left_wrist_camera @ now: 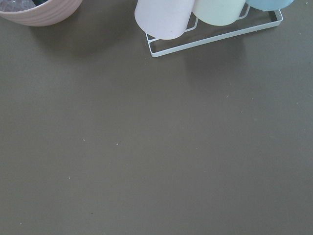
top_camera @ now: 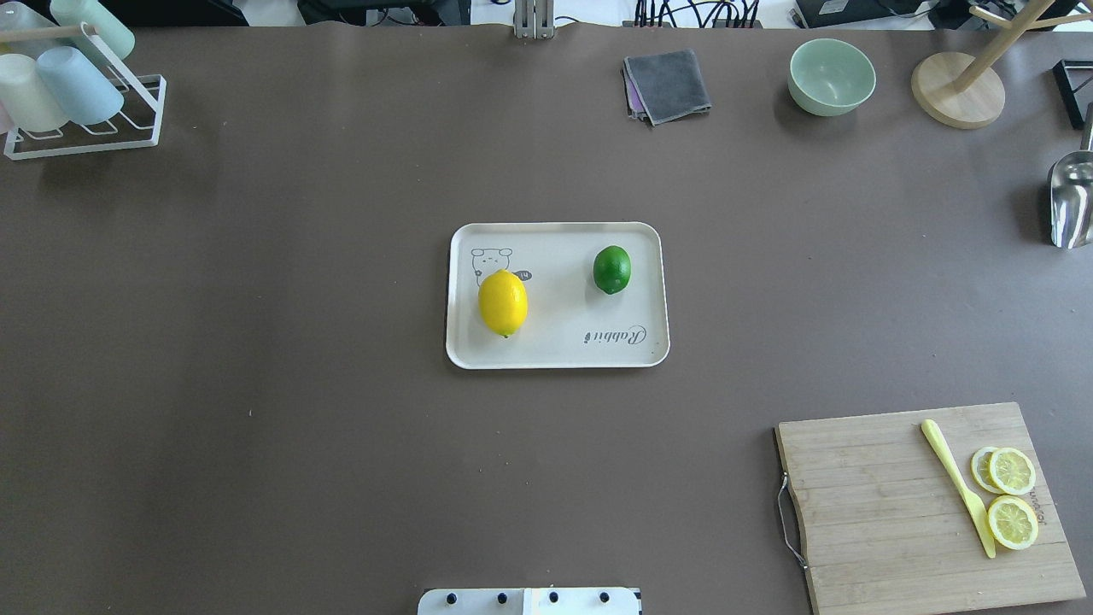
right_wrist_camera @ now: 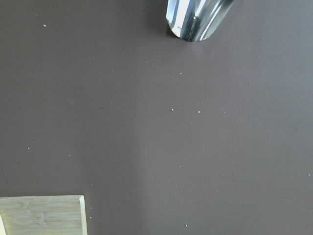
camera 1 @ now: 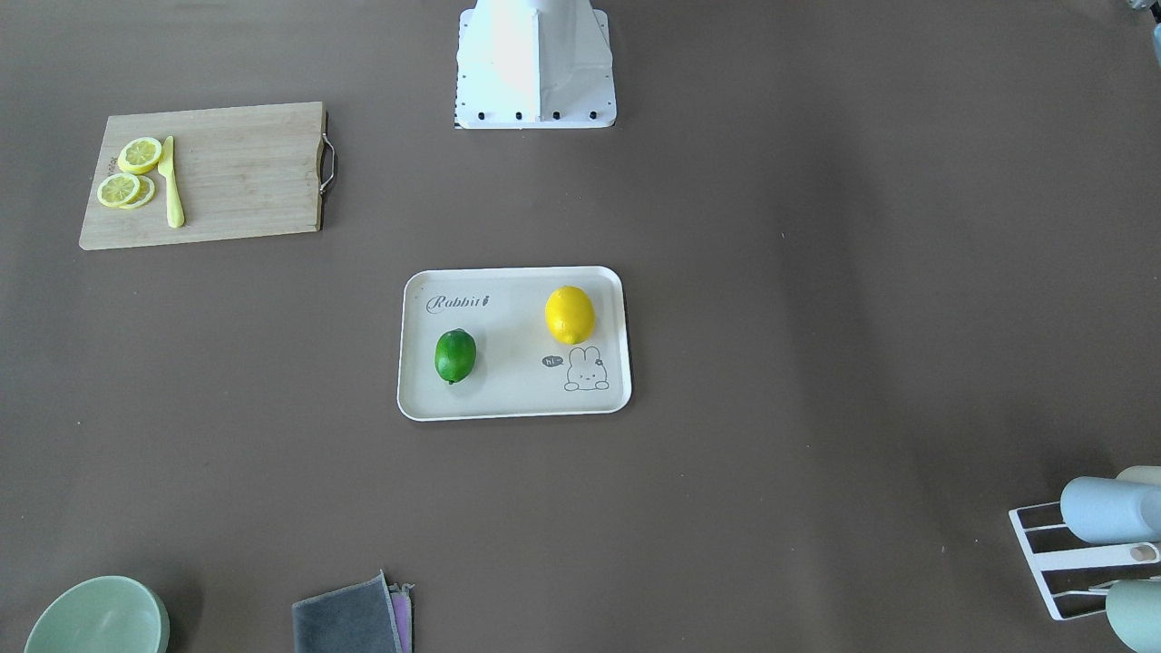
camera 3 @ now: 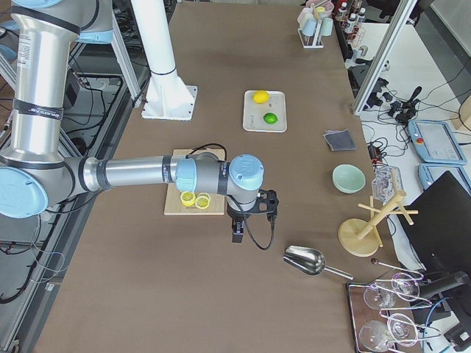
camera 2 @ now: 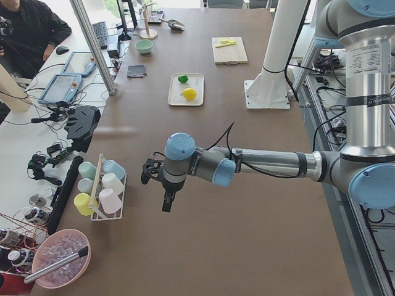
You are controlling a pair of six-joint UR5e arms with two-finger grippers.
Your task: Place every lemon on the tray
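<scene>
Now: tray point(top_camera: 546, 342) lies flat at the middle of the desk point(top_camera: 256, 342), well apart from every edge. Both fruits rest on it. Yellow lemon point(top_camera: 502, 302) sits on the tray's half toward the desk's left end, partly over the bunny drawing. Green lemon point(top_camera: 611, 269) sits on the half toward the right end, nearer the tray's far rim. The two are apart, not touching, and neither touches the rim.

Left end effector point(camera 2: 165, 203) hangs above bare desk near the left end, close beside the cup rack point(top_camera: 77, 85) that stands at the far left corner. It shows only in the side view; how far its jaws are parted cannot be told, and nothing is seen in its hold. Its wrist camera looks down on bare desk, with the rack and a pink bowl point(left_wrist_camera: 39, 10) at the top of the view.

Right end effector point(camera 3: 237, 234) hangs near the right end, between the cutting board point(top_camera: 879, 504) and the metal scoop point(top_camera: 1072, 201). Side view only; its opening cannot be told, and no load is visible.

Cutting board at the robot-side right corner carries lemon slices point(top_camera: 1012, 495) and a yellow knife point(top_camera: 958, 487). Along the far edge, toward the right: grey cloth point(top_camera: 668, 85), green bowl point(top_camera: 832, 77), wooden stand point(top_camera: 956, 90).
</scene>
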